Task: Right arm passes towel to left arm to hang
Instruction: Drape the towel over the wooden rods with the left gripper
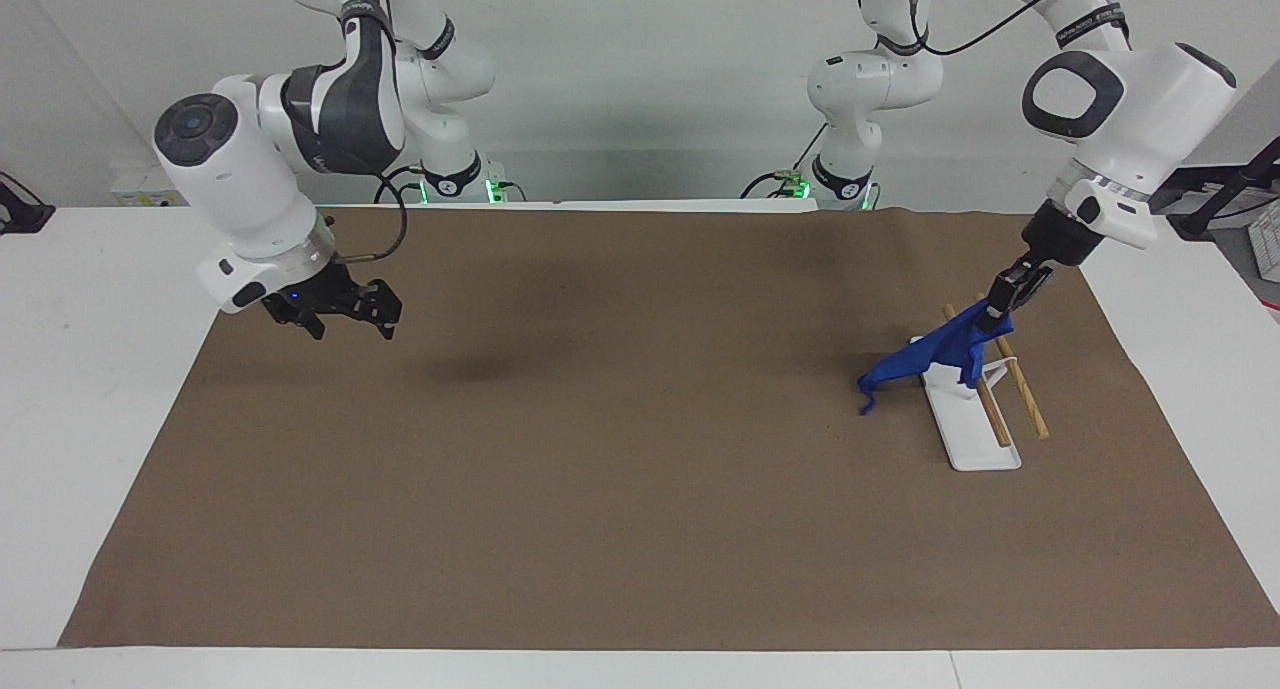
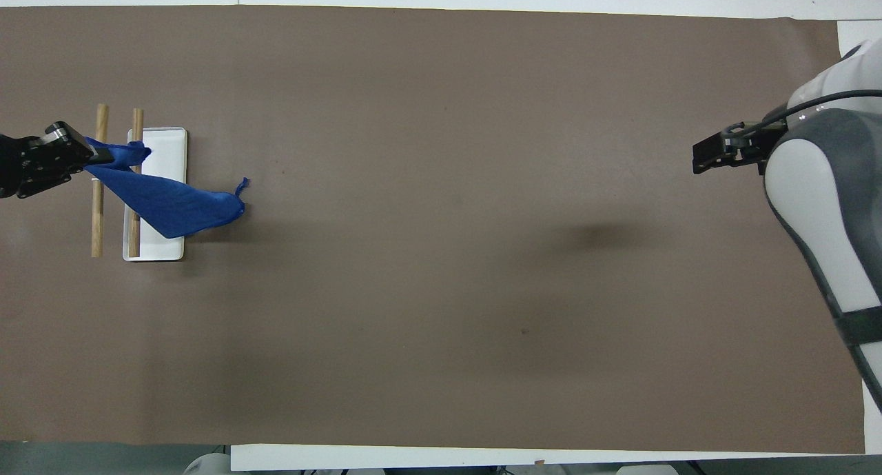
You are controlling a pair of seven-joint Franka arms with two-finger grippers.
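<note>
The left arm's slim black end effector point(image 1: 1003, 296) is closed on one corner of the small bright blue fluffy towel point(image 1: 935, 354), holding that corner up over the two light wooden rails point(image 1: 1012, 381) of the small rack with a flat white base point(image 1: 968, 429). From the held corner the towel slopes down across the rails and over the white base toward the middle of the bench, its lower end with a thin blue loop hanging just past the base's edge, close to the brown paper sheet point(image 1: 640, 489) that covers the white bench point(image 1: 90, 299). The rack stands toward the left arm's end of the bench. The right arm, white with a dark grey shell, is moving back toward its own end; its black end effector point(image 1: 340, 314) with a small blue light hangs above the edge of the brown sheet, fingers spread apart and holding nothing, well apart from the towel.
</note>
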